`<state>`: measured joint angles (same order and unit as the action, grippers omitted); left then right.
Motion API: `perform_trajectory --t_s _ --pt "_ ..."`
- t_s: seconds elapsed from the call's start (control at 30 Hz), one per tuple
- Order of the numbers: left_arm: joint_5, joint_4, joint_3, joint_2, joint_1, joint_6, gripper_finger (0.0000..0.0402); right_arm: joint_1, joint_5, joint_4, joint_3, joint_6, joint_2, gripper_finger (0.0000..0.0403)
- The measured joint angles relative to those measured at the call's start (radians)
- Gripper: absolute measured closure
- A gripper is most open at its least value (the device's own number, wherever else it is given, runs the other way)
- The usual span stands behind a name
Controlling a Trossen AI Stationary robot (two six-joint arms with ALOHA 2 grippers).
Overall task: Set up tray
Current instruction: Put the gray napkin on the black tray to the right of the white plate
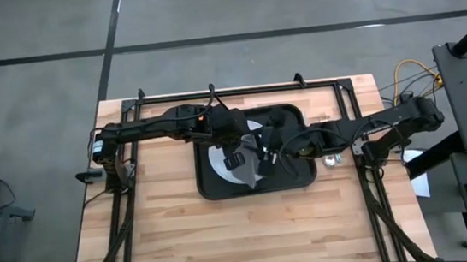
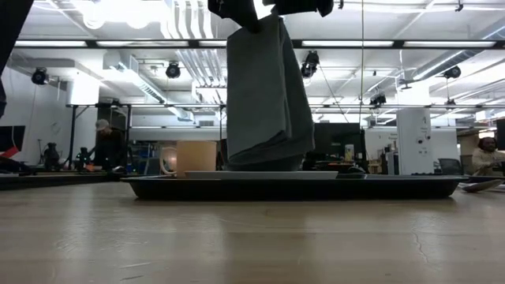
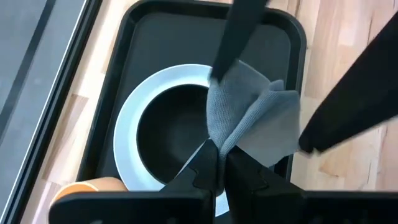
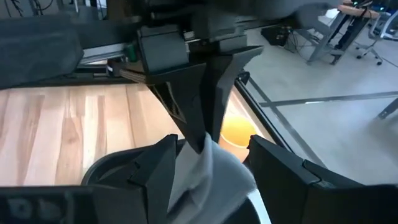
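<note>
Black tray (image 1: 302,176) at the middle of the wooden counter (image 1: 226,235), carrying a white plate (image 3: 134,118) and an orange cup (image 3: 84,186). Left claw (image 3: 219,163) above the plate, clamped on the top of a hanging grey napkin (image 2: 264,95). Right claw (image 4: 208,165) just beside it over the tray, fingers part open either side of the napkin, not gripping.

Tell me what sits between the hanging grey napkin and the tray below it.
The white plate lies on the large black rectangular tray, directly under the grey cloth napkin. The left gripper, shut, holds the napkin up; the right gripper stands open around it.
</note>
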<state>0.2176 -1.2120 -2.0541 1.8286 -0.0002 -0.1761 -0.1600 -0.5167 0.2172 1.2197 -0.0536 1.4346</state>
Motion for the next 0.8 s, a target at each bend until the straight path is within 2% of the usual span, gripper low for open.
perform_trajectory --t_s 0.33,0.57,0.67,0.8 --pt "-0.011 0.000 0.000 -0.003 -0.008 0.001 0.0401 0.013 0.000 -0.007 -0.021 0.011 0.042 0.0211" --pt "-0.044 -0.002 0.000 -0.010 -0.017 0.010 0.0401 0.029 0.002 -0.018 -0.049 0.004 0.027 0.0211" --pt "-0.044 -0.002 0.000 -0.010 -0.017 0.013 0.0401 0.030 0.045 -0.018 -0.061 -0.013 0.027 0.0211" --pt "-0.044 -0.002 0.000 -0.011 -0.017 0.013 0.0401 0.029 0.052 -0.015 -0.068 -0.021 0.027 0.0226"
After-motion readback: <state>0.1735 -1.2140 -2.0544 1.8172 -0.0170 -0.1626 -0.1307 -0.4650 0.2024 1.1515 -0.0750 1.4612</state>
